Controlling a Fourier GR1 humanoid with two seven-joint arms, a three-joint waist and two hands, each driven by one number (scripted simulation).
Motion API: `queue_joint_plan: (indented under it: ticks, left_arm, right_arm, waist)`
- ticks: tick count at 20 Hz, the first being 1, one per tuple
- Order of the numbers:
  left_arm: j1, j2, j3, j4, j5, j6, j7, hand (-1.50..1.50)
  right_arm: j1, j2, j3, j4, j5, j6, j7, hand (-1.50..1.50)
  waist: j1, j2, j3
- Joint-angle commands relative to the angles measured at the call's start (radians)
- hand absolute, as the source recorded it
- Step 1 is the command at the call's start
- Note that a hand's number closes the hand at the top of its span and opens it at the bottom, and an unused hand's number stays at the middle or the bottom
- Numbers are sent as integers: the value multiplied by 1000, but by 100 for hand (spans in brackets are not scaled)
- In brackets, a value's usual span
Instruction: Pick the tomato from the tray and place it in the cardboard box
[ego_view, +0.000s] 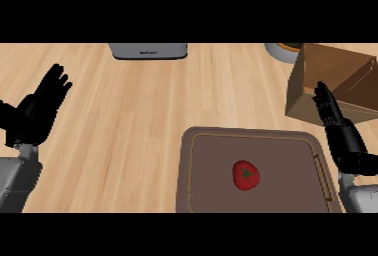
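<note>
Head view. The tomato (246, 175) lay on the brown tray (193, 170) at the lower centre of the wooden counter (140, 115), untouched by either hand. The right hand (341, 134) stood edge-on beside the tray's right rim, fingers straight and together, their tips overlapping the open cardboard box (336, 80). The left hand (35, 111) rested at the left edge, fingers up, straight and slightly spread. A grey appliance (148, 50) sat at the far edge.
</note>
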Motion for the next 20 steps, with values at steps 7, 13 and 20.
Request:
queue_joint_plan:
  ticks: [7, 13, 20]
  left_arm:
    - [15, 45, -152, -137, -177, -75, -121, 0]
    - [61, 20, -190, -265, -230, -77, -79, 0]
    - [76, -3, -192, -211, -259, -95, -142, 0]
  right_arm:
    - [-60, -352, -83, -263, 58, 176, 158, -150]
    - [83, -287, -134, -308, 55, 248, -62, -150]
    - [120, -415, -91, -463, 235, 316, -74, -150]
  waist:
    - [-46, 6, -20]
    - [2, 17, -12]
    - [-2, 16, -13]
